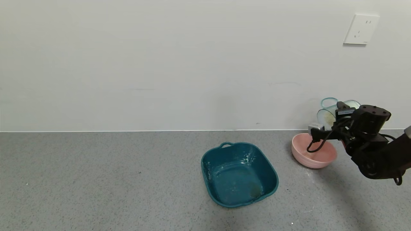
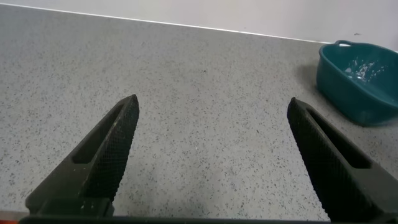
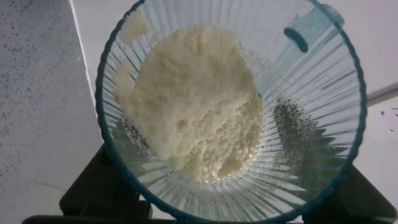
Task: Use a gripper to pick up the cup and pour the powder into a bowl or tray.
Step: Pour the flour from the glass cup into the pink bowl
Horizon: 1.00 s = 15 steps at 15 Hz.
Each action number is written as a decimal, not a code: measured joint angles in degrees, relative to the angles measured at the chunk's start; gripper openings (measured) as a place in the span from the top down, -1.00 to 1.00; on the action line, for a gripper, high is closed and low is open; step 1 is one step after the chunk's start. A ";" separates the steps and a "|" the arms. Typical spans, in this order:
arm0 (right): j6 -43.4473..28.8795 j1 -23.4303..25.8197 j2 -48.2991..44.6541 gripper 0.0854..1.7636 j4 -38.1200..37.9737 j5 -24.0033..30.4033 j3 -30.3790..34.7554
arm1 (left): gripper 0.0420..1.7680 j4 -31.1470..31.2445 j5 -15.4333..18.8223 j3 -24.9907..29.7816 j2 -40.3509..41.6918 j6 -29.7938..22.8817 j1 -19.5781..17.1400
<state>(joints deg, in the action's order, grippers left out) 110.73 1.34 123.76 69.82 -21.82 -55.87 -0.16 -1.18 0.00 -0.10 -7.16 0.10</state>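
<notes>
My right gripper (image 1: 341, 113) is shut on the cup (image 1: 327, 116), a ribbed pale green tumbler. It holds the cup tipped on its side, mouth toward the left, above the far rim of the pink bowl (image 1: 313, 160). The powder (image 1: 328, 119) lies as a cream clump inside the cup. In the right wrist view the cup (image 3: 311, 143) fills the picture, with the powder (image 3: 193, 106) heaped against its wall and my gripper (image 3: 224, 214) clasping it from below. I see no powder in the bowl. My left gripper (image 2: 214, 106) is open and empty over bare counter.
A dark teal square tray (image 1: 239, 173) with white powder traces stands at the counter's middle, left of the bowl; it also shows in the left wrist view (image 2: 360, 81). The wall runs close behind the cup, with a socket (image 1: 361, 29) above.
</notes>
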 joint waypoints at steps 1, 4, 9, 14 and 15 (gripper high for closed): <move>0.51 -0.02 0.20 -0.50 0.79 0.02 0.28 | -0.94 0.00 -0.02 0.00 0.00 0.02 0.00; 1.15 -1.18 0.85 -0.50 4.17 0.20 2.16 | -0.94 0.00 -0.02 0.00 0.00 0.00 0.00; 1.60 -2.39 2.10 -0.50 6.80 0.20 3.72 | -0.94 0.00 -0.02 0.00 0.00 0.02 0.00; 2.00 -2.49 2.32 -0.50 7.08 0.16 3.86 | -0.94 0.00 0.00 0.00 0.00 0.02 0.00; 1.97 -2.38 2.36 -0.50 7.23 0.16 3.64 | -0.94 0.00 -0.02 0.00 0.00 0.00 0.00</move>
<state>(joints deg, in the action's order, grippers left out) 112.70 -1.04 126.12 77.04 -21.66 -52.22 -0.16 -1.21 0.00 -0.10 -7.16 0.10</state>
